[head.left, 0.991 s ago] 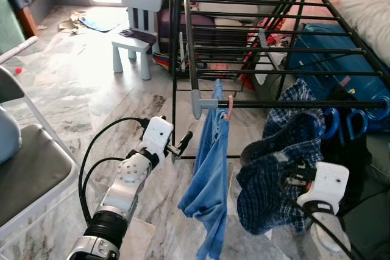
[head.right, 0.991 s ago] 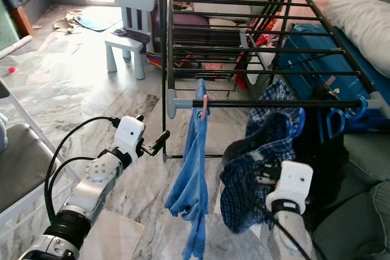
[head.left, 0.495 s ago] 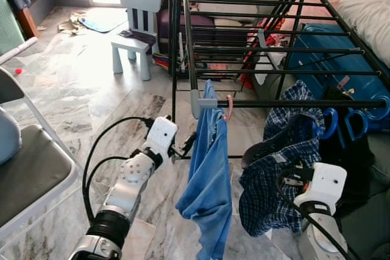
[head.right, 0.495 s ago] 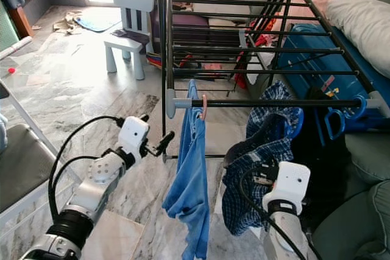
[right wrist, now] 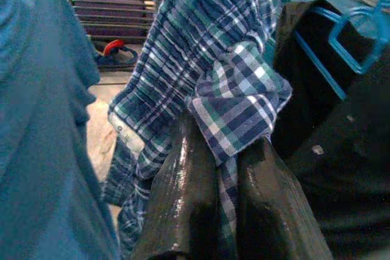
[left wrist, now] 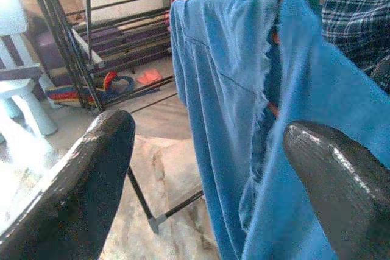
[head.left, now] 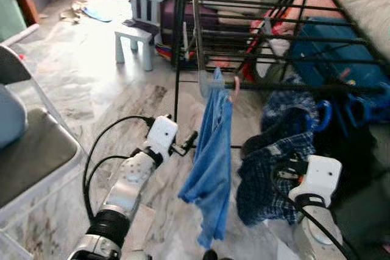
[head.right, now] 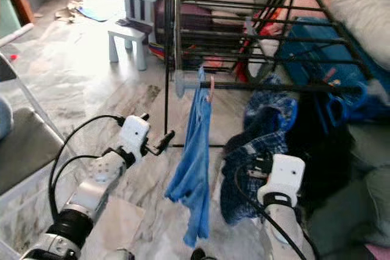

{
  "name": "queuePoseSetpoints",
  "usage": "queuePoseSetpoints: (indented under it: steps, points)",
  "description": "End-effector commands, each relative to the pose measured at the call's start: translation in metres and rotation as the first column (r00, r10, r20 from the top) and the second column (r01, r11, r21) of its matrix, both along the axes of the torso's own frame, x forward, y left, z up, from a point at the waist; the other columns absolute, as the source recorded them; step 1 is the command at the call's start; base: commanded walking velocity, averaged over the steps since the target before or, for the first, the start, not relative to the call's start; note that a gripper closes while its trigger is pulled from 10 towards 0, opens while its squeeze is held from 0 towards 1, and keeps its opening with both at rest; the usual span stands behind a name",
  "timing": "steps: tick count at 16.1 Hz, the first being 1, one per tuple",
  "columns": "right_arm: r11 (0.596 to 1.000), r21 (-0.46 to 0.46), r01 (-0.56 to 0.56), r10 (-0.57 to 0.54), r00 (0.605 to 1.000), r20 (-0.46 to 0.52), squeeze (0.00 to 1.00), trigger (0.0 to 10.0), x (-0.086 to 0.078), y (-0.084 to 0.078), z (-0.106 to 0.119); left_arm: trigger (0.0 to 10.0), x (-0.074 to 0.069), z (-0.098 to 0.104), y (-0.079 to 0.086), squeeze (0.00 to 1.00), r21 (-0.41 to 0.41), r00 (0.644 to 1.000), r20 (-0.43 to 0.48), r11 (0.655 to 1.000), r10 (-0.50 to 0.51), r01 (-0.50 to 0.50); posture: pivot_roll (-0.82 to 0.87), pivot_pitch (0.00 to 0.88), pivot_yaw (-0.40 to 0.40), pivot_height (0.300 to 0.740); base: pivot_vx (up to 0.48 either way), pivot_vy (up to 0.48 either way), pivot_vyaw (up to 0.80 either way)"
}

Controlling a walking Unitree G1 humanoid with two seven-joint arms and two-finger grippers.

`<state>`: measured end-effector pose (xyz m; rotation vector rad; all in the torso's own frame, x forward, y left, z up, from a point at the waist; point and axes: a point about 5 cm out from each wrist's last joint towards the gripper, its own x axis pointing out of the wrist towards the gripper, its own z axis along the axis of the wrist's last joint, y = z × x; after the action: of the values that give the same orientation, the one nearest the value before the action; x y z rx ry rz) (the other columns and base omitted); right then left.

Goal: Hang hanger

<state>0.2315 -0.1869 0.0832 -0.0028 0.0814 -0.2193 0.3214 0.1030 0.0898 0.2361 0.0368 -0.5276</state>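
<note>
**Right pincer clamped on the plaid shirt below the rack's front bar**

My right gripper (right wrist: 213, 211) has its two black fingers (right wrist: 183, 199) pressed together with a fold of the plaid shirt (right wrist: 207, 71) pinched between them, so it is grasping that cloth. The right arm reaches up from the lower edge of the head views, white wrist housing raised toward the shirt, cable looping beside it. The shirt bunches from my grip up toward the front bar of the drying rack (head.left: 292, 87). I cannot make out the hanger inside it. Just beside the shirt, on the side away from my left arm, a dark garment (right wrist: 341, 168) hangs with a blue hanger (right wrist: 347, 41) showing at its top; blue hanger hooks (head.left: 322, 114) sit at the front bar there.

My left gripper (head.left: 184, 144) is released: in its wrist view the fingers (left wrist: 79, 193) stand wide apart with nothing between them. The left arm is bent at the elbow and stretched forward, fingers pointing at the blue garment (head.left: 213, 162), close to it; whether they touch I cannot tell. That garment hangs from the front bar near the rack's left front corner, by a pink hook (head.left: 235, 88).

Beyond the rack's left edge stands a small white chair (head.left: 139, 10) on the marble floor (head.left: 79, 83). A grey folding chair (head.left: 30, 150) sits at my left
</note>
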Motion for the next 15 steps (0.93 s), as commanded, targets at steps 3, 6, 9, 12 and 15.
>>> queuePoseSetpoints:
  steps: [3,6,9,12,15]
  points:
    - [0.999,-0.034,0.011,-0.007,0.993,0.116,0.00,10.0,0.0043,-0.0052,0.0248,10.0,-0.0005,0.0048,-0.0052,0.00,-0.009,1.000,0.025,1.000,-0.011,0.011,0.06,0.000,-0.106,0.740,-0.305,0.000,0.00]
    - [0.999,-0.034,0.014,-0.010,0.994,0.107,0.00,10.0,0.0050,-0.0058,0.0232,10.0,0.0005,0.0072,-0.0039,0.00,-0.008,0.999,0.034,1.000,-0.008,0.008,0.06,0.000,-0.105,0.740,-0.300,0.000,0.00]
    - [0.999,-0.034,0.014,-0.011,0.995,0.104,0.00,10.0,0.0046,-0.0062,0.0230,10.0,0.0009,0.0100,-0.0021,0.00,0.017,0.998,0.060,1.000,-0.018,0.017,0.06,0.000,-0.106,0.740,-0.299,0.000,0.00]
    - [0.999,-0.034,0.011,-0.007,0.995,0.100,0.00,10.0,0.0028,-0.0068,0.0222,10.0,0.0012,0.0096,0.0001,0.00,0.024,0.998,0.059,1.000,-0.016,0.014,0.06,0.000,-0.105,0.740,-0.303,0.000,0.00]
    - [1.000,-0.027,0.002,0.000,0.996,0.091,0.00,10.0,0.0024,-0.0026,0.0197,10.0,-0.0007,0.0092,-0.0027,0.00,0.035,0.997,0.063,0.999,-0.041,0.039,0.06,0.000,-0.102,0.740,-0.303,0.000,0.00]
